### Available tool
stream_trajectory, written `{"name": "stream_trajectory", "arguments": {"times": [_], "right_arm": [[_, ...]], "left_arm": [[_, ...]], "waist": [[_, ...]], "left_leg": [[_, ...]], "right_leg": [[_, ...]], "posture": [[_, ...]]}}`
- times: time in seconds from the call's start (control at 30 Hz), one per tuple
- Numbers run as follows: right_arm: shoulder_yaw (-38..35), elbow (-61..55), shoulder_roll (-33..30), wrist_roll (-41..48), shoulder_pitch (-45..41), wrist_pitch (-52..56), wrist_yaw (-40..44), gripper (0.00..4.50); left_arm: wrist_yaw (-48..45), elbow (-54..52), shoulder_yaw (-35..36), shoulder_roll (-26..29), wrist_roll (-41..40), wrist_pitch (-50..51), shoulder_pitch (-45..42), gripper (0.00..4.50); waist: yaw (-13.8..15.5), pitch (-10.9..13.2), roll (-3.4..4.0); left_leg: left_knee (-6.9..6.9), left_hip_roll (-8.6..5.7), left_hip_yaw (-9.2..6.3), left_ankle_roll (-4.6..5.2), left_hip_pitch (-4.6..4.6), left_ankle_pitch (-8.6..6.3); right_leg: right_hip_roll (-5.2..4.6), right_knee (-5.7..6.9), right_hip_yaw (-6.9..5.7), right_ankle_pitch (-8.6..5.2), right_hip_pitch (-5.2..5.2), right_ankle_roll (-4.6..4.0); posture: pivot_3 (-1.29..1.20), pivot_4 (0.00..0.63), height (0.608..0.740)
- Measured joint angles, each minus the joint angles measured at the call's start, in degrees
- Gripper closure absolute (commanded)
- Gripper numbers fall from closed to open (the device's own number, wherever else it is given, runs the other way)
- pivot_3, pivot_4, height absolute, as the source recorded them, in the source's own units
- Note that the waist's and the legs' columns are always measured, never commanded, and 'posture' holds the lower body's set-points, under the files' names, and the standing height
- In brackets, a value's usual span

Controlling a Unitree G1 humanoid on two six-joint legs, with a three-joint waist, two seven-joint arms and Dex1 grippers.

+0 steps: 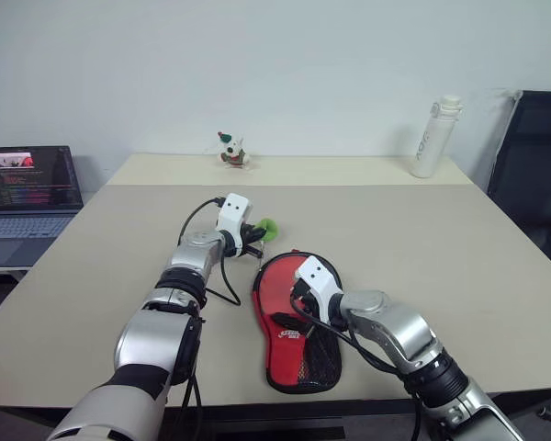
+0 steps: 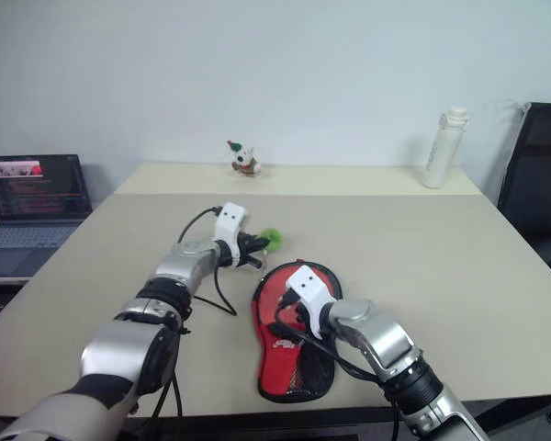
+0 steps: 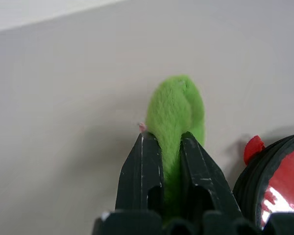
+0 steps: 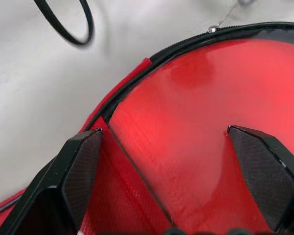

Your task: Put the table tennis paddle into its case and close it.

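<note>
A fuzzy green zip tab (image 3: 175, 115) is being pinched by the left gripper (image 1: 254, 235) — it could be slipped off if pulled hard. The spread right gripper (image 4: 172, 171) is being hung over the red round paddle case (image 1: 297, 322) — it could be dragged along.

A wide beige counter (image 1: 422, 239) carries the scene. At its far edge, about twelve o'clock, a small white toy figure with a green cap (image 1: 230, 150) stands upright. Toward two o'clock, near the far right corner, a white water bottle (image 1: 436, 136) stands upright, well apart from the toy. Near the counter's middle is a fuzzy green object (image 3: 176, 110), raised off the surface. At nine o'clock, off the counter's left side, an open laptop (image 1: 28, 197) shows a lit screen. At three o'clock, a dark chair (image 1: 533, 175) stands beside the counter.
</note>
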Motion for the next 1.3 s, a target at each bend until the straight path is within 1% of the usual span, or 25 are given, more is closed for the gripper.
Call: {"name": "stream_trajectory", "arguments": {"times": [0.23,0.37,0.53,0.87,1.13,1.3], "right_arm": [[0.0,-2.6,0.7,-0.7,2.4,0.5,-0.2,0.00],[0.3,-5.0,0.9,-0.9,3.9,1.8,-0.4,0.00],[1.3,-8.4,0.9,-1.1,6.3,3.3,-0.8,0.00],[1.6,-11.3,1.5,-1.1,8.6,4.7,-2.6,0.00],[1.5,-11.6,1.5,-1.1,8.9,4.9,-3.1,0.00],[1.5,-11.6,1.6,-1.1,8.9,4.9,-3.2,0.00]], "left_arm": [[7.2,6.0,-1.8,-4.5,5.2,-6.7,-1.4,4.48],[9.1,7.9,-2.8,-7.4,8.0,-10.5,-2.0,4.48],[11.8,9.4,-4.6,-9.7,11.6,-13.2,-5.0,4.48],[13.2,10.8,-8.8,-14.9,18.6,-20.0,-6.1,4.48],[12.8,10.9,-8.9,-19.1,19.4,-22.1,-7.6,4.48],[8.2,10.9,-7.5,-19.6,18.4,-22.4,-7.6,4.48]], "waist": [[0.0,0.0,-0.04],[0.1,0.0,-0.05],[0.1,-0.1,-0.06],[0.3,-0.2,-0.08],[0.4,-0.2,-0.09],[0.3,-0.2,-0.08]], "left_leg": [[0.03,-0.03,-0.01,0.00,0.01,0.00],[0.05,-0.05,0.00,-0.01,0.01,0.00],[0.09,-0.08,-0.02,0.00,0.02,0.00],[0.13,-0.09,-0.03,0.00,0.04,0.00],[0.14,-0.12,-0.06,0.00,0.04,0.00],[0.15,-0.12,-0.05,0.00,0.04,0.00]], "right_leg": [[0.00,0.02,-0.01,0.00,0.01,0.00],[0.00,0.04,-0.01,0.00,0.02,0.00],[0.01,0.09,-0.02,-0.01,0.03,0.01],[0.02,0.15,-0.03,-0.01,0.06,0.01],[0.03,0.15,-0.05,-0.03,0.09,0.04],[0.04,0.15,-0.05,-0.03,0.09,0.04]], "posture": [[0.00,0.150,0.740],[0.00,0.150,0.740],[0.00,0.150,0.740],[0.00,0.150,0.740],[0.00,0.150,0.740],[0.00,0.150,0.740]]}}
